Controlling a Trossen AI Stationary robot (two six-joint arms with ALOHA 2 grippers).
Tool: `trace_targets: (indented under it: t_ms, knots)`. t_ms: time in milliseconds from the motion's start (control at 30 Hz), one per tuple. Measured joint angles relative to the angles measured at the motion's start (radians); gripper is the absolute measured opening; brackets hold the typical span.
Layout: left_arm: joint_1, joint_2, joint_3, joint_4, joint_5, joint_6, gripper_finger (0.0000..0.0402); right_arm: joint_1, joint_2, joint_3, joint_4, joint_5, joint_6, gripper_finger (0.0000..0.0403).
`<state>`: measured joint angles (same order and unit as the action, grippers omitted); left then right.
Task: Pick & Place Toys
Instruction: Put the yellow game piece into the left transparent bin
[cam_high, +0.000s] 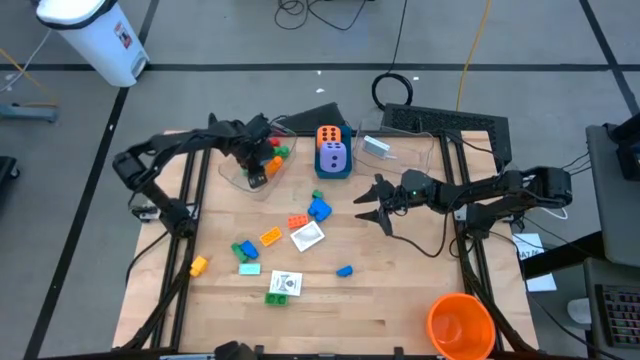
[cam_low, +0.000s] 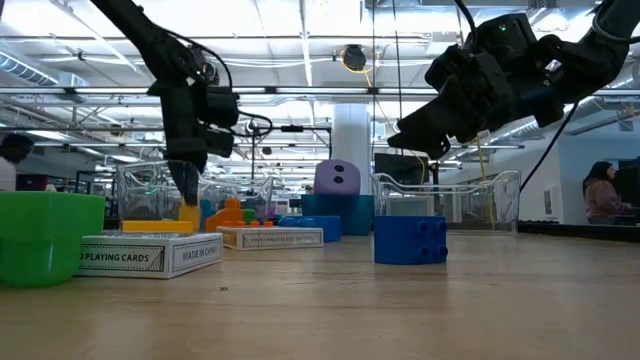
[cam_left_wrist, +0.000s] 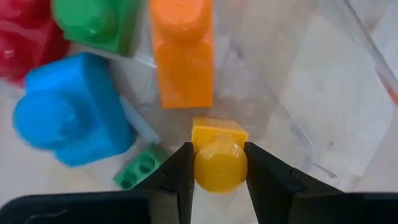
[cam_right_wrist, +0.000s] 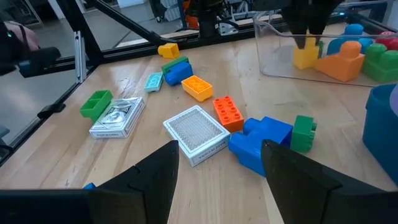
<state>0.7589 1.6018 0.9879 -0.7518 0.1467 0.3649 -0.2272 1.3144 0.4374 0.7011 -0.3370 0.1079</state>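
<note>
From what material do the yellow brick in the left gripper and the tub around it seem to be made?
Yellow brick: most likely hard plastic, smooth and slightly glossy, with a moulded round stud and soft highlights.
Tub: probably thin clear plastic; the wooden table shows through its wall, and its edges catch the light.

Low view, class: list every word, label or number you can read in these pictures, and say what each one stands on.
"PLAYING CARDS": side of the nearest card box, low view.
"MADE IN CHINA": end flap of that box, faint.
Print on the second card box: too blurred to read.
Red label on the white bin, high view: too small to read.
Papers by the table: unreadable.
</note>
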Motion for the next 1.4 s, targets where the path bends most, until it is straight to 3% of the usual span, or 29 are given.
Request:
trace_targets:
  t_ms: [167,733,1133,1400]
  knots:
    - [0.000,0.035,0.007,0.025,-0.001,0.011,0.0112,0.000,0.000,0.000,-0.002,0.000,-0.019,0.0219]
    - [0.008,0.043,0.055,0.018,-0.062,-0.027,0.0142,0.000,0.000,0.000,-0.022,0.000,-0.016,0.0213]
    - [0.008,0.043,0.056,0.027,-0.076,-0.034,0.0232,0.000,0.000,0.000,-0.022,-0.001,-0.015,0.0212]
    - [-0.010,0.041,0.115,-0.042,-0.076,-0.034,0.0257,0.000,0.000,0.000,-0.023,0.000,-0.015,0.0212]
